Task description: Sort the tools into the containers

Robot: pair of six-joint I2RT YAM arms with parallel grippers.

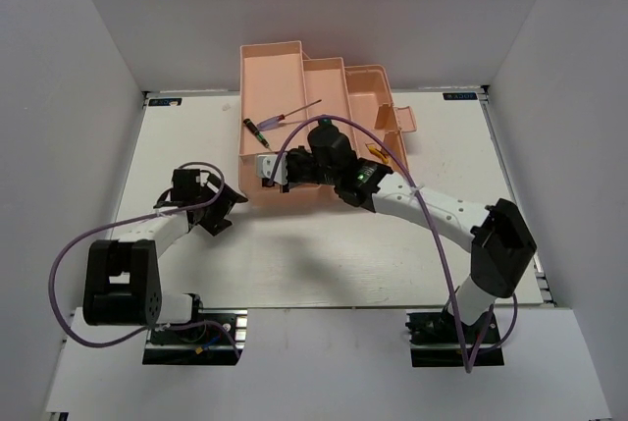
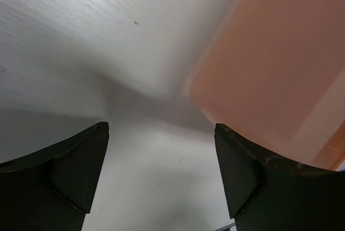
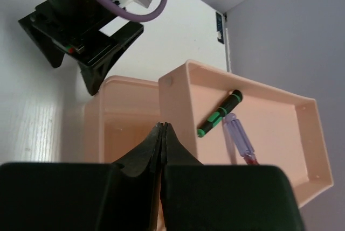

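The salmon-pink toolbox stands open at the middle of the table, its trays stepped sideways. In a tray lie a stubby green-and-black screwdriver and a blue-handled screwdriver, side by side. My right gripper hovers over the toolbox's front left compartment, shut with nothing between its fingers. My left gripper is open just above the table at the toolbox's front left corner, holding nothing. A yellow-orange tool lies in the toolbox's right compartment.
The toolbox's lid handle and latch tab stick out on its right side. The left arm's wrist shows beyond the toolbox in the right wrist view. White table lies in front of the toolbox; grey walls enclose the sides.
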